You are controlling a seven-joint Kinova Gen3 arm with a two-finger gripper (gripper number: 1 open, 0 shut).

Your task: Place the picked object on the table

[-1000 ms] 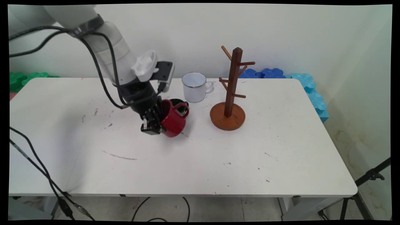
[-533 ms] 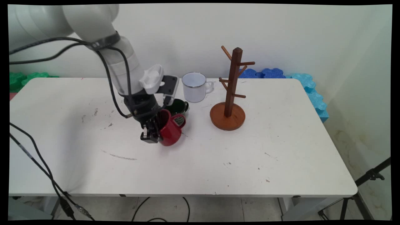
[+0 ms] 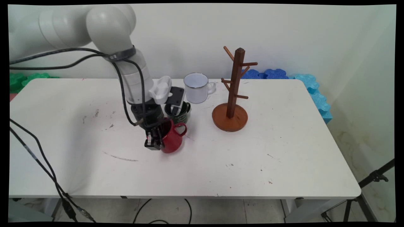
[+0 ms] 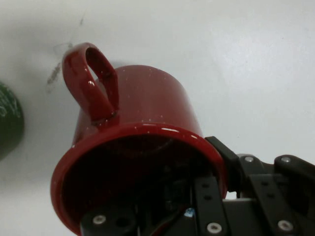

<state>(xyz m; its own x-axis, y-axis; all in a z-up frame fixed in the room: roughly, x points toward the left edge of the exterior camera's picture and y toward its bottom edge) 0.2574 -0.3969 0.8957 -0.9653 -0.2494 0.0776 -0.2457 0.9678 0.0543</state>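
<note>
The black two-finger gripper (image 3: 153, 142) is clamped on the rim wall of a glossy red enamel mug with faint white speckles (image 3: 172, 140), one finger inside the mouth and the other outside against the wall, so the jaws stand only as far apart as that wall allows. In the hand view the gripper (image 4: 216, 196) sits at the lower edge of the red mug (image 4: 142, 142), whose dark interior faces the camera. The rounded loop handle stands at about 11 o'clock on the body. In the main view the mug is tilted, its mouth turned toward the gripper and its handle toward 2 o'clock, low over or on the white scuffed table (image 3: 202, 170); contact with the surface cannot be confirmed. A dark green patterned mug (image 3: 180, 113) stands just beside it at 1 o'clock, partly behind the wrist. A white enamel mug with a dark rim (image 3: 197, 88) stands beyond that. A brown wooden mug tree with pegs on a round base (image 3: 235, 91) stands well apart at 2 o'clock.
</note>
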